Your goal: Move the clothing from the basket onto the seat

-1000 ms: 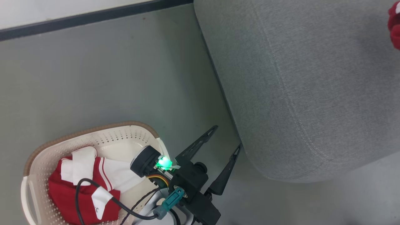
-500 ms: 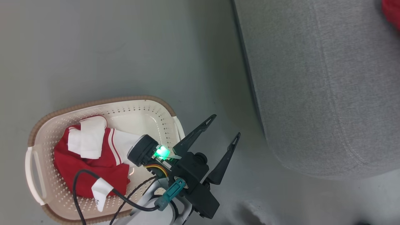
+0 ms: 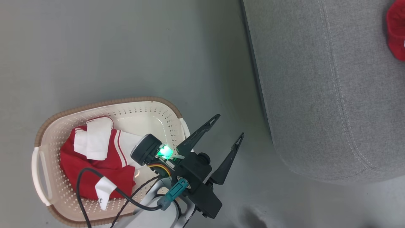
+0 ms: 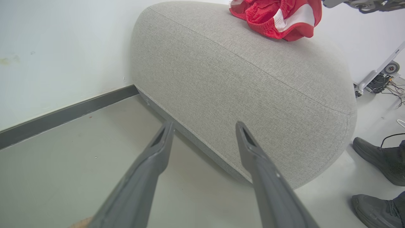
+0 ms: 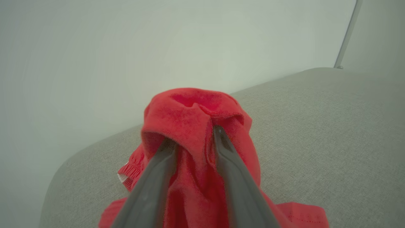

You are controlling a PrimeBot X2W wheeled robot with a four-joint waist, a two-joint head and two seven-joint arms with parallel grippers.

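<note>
Red-and-white clothing [image 3: 95,171] lies crumpled in the basket [image 3: 104,103] on the floor, head view. The left gripper [image 3: 229,125] hangs just beside the basket's rim, fingers spread wide, nothing between. A second garment [image 3: 397,34] sits on the seat [image 3: 316,95], at the frame's right edge.

Left wrist view: left gripper [image 4: 204,123] empty, pointing at the seat [image 4: 253,95]. The second garment [image 4: 278,15] is heaped on top. A person's shoes [image 4: 379,158] stand on the floor nearby.

Right wrist view: right gripper [image 5: 193,136] over the seat [image 5: 316,126], fingers partly parted, second garment [image 5: 190,110] bunched between and over the tips. Whether it is pinched, cannot tell.

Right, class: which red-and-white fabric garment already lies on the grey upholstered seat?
The crumpled red garment at the right hand, on the grey seat; the other garment lies in the cream plastic basket.
</note>
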